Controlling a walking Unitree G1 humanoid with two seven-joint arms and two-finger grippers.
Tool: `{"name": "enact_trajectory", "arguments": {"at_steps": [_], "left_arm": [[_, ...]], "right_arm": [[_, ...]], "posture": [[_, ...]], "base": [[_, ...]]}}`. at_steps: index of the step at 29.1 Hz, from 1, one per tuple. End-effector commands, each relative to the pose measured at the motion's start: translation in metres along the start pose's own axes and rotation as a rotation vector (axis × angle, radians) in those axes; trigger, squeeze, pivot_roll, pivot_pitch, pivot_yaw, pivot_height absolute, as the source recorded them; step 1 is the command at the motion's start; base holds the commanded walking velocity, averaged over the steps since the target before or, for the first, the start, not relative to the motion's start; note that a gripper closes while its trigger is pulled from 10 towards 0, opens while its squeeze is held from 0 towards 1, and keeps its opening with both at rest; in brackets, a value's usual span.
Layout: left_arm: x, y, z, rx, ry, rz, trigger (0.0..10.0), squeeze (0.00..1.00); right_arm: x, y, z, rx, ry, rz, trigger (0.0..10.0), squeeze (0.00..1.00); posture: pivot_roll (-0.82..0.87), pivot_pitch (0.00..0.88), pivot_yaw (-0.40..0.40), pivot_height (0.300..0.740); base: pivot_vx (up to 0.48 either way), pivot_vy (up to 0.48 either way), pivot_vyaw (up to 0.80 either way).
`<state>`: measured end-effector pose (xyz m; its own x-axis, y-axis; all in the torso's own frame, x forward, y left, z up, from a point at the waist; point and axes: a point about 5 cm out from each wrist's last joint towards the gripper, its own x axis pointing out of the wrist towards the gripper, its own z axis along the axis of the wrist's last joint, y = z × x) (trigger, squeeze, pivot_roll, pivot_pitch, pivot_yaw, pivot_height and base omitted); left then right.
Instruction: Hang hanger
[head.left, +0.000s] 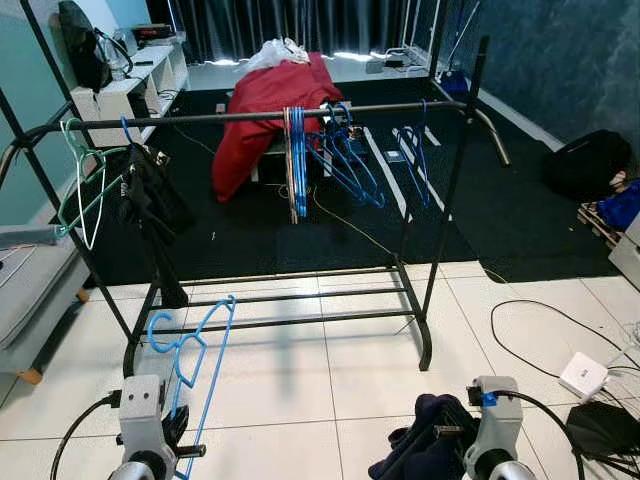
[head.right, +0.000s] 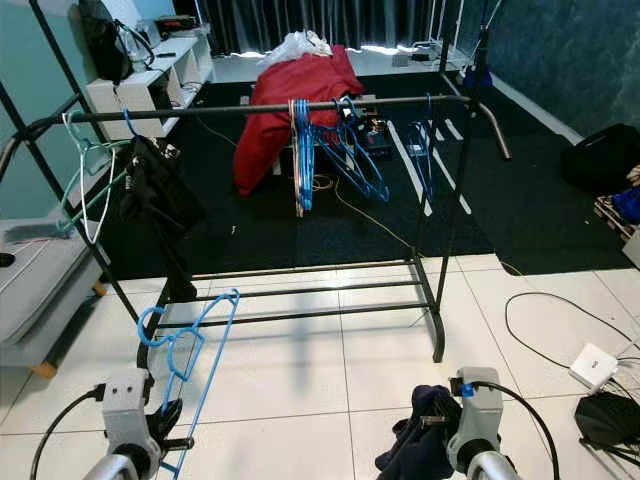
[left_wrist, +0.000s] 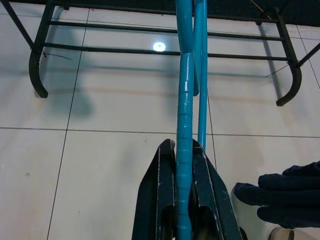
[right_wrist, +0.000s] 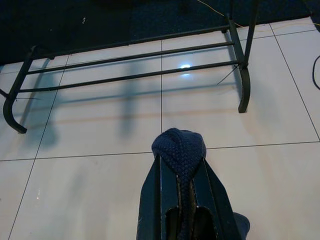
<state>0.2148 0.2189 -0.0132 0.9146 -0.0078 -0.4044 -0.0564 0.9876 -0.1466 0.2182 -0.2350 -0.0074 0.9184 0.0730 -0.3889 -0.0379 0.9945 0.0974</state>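
A blue hanger (head.left: 190, 350) stands upright low on my left, its hook near the rack's bottom bars. My left gripper (left_wrist: 184, 150) is shut on one of its shoulder arms. My right gripper (right_wrist: 181, 160) is shut on a dark navy knit garment (head.left: 425, 440) that hangs low on my right. Ahead stands a black clothes rack (head.left: 300, 115) with several blue hangers (head.left: 335, 155) on its top rail, a green and white hanger (head.left: 85, 180) and a black garment (head.left: 150, 195) at its left end.
White tile floor lies under me, black carpet beyond the rack. A red cloth (head.left: 270, 100) covers something behind the rack. Cables and a white box (head.left: 583, 375) lie on the floor at right, a grey bench (head.left: 30, 275) at left.
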Motion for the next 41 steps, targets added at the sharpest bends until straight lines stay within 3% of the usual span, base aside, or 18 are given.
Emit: {"name": "enact_trajectory", "arguments": {"at_steps": [1,41], "left_arm": [[-0.0017,0.0010,0.0010,-0.002,-0.003,0.001,10.0,0.00],[-0.0049,-0.0022,-0.0011,-0.021,0.003,-0.024,10.0,0.00]], "right_arm": [[-0.0007,0.0008,0.0031,0.008,-0.015,0.005,10.0,0.00],[-0.0050,-0.0003,0.0016,0.012,-0.005,0.008,10.0,0.00]], "posture": [[0.00,0.072,0.026,0.735],[-0.01,0.057,0.023,0.735]], "base": [[0.000,0.000,0.00],[0.000,0.000,0.00]]}}
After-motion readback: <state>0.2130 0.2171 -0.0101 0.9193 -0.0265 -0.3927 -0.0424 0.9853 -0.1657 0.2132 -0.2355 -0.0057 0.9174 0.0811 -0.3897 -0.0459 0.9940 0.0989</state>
